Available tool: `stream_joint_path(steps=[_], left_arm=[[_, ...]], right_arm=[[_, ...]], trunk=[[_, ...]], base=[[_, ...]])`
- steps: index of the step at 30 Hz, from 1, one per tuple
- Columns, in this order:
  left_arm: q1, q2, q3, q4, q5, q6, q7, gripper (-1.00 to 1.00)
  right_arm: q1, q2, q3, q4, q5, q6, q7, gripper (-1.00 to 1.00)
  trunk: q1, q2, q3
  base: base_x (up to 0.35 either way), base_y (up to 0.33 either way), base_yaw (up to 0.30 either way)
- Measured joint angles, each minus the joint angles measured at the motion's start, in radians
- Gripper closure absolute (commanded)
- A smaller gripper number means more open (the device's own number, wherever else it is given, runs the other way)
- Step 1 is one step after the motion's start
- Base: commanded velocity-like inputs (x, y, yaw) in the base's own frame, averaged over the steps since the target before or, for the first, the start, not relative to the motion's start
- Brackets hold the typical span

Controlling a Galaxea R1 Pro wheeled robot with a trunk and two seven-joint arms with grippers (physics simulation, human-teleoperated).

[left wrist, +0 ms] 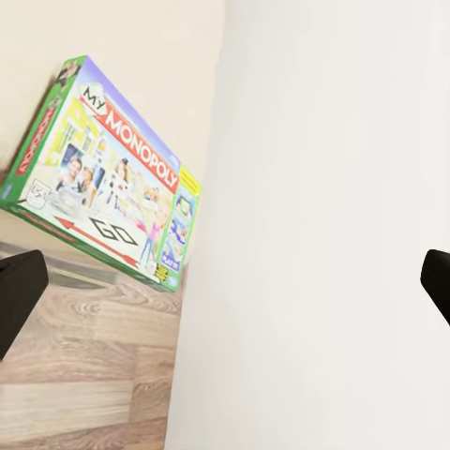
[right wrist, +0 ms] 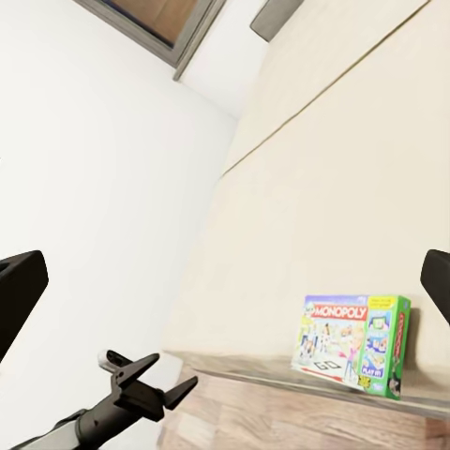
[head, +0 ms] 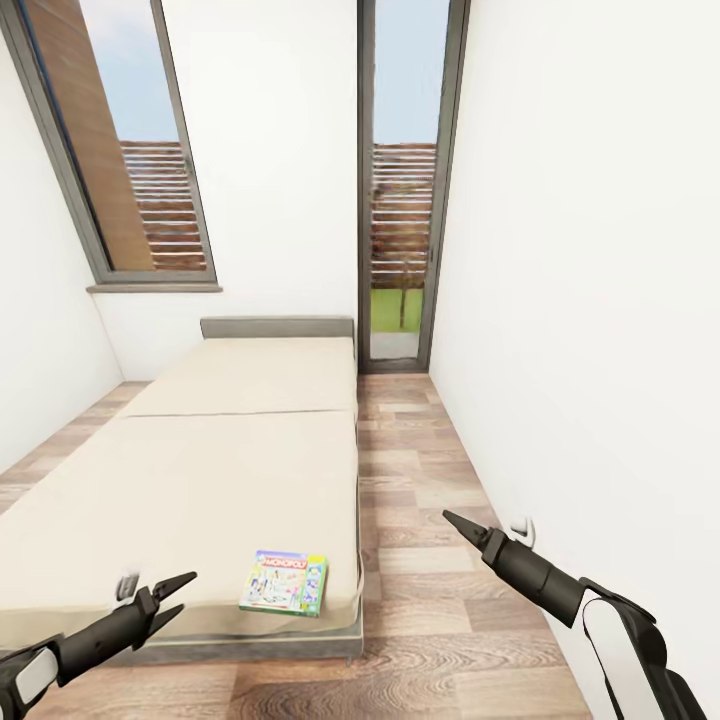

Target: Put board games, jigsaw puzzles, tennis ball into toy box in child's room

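White walls and a wood plank floor (head: pixel 440 560) surround the wide bed (head: pixel 230 450), which fills the left side. One board game (head: pixel 284 582) lies flat near the mattress's near right corner. Left gripper (head: pixel 172 598) hangs released left of it; right gripper (head: pixel 450 520) sits over the floor, jaws' state unclear

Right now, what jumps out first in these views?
The colourful Monopoly board game lies flat near the foot corner of the cream bed, by the edge facing the wood floor. The left gripper hangs open just beside that end of the bed, and the right gripper points out over the floor near the white wall.
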State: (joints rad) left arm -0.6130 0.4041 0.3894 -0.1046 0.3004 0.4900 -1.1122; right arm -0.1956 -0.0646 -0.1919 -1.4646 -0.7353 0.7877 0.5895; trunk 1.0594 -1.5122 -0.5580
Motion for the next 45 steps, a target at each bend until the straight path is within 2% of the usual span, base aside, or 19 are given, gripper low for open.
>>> stream_joint_path(steps=[8,14,32,34,39,45], left_arm=[[0.0,0.026,0.0,0.001,0.001,0.029,-0.052,-1.0],[0.0,0.024,0.0,0.002,0.0,0.052,-0.063,-1.0],[0.001,0.02,-0.001,0.002,-0.004,0.054,-0.06,-1.0],[-0.011,0.031,0.005,-0.01,-0.001,0.045,-0.071,-1.0],[-0.011,0.055,0.003,-0.038,-0.001,0.046,-0.099,-1.0],[-0.01,0.032,0.001,-0.06,0.0,0.053,-0.077,-1.0]], right_arm=[[0.0,0.0,0.0,0.0,0.0,0.0,0.0,-1.0],[0.0,0.0,0.0,0.0,0.0,0.0,0.0,-1.0],[0.0,0.004,0.009,-0.003,0.003,-0.006,0.002,-1.0],[0.0,0.015,0.02,-0.005,0.014,-0.017,0.013,-1.0],[0.0,0.017,0.021,-0.004,0.016,-0.019,0.041,-1.0],[0.0,0.025,0.013,-0.002,0.015,-0.018,0.007,-1.0]], trunk=[[0.031,-0.056,-0.025],[0.054,-0.098,-0.044],[0.123,-0.224,-0.1],[0.123,-0.224,-0.1],[0.123,-0.224,-0.1],[0.123,-0.224,-0.1]], base=[[0.0,0.0,0.0],[0.0,0.0,0.0],[0.0,0.0,0.0],[0.0,0.0,0.0],[0.0,0.0,0.0],[0.0,0.0,0.0]])
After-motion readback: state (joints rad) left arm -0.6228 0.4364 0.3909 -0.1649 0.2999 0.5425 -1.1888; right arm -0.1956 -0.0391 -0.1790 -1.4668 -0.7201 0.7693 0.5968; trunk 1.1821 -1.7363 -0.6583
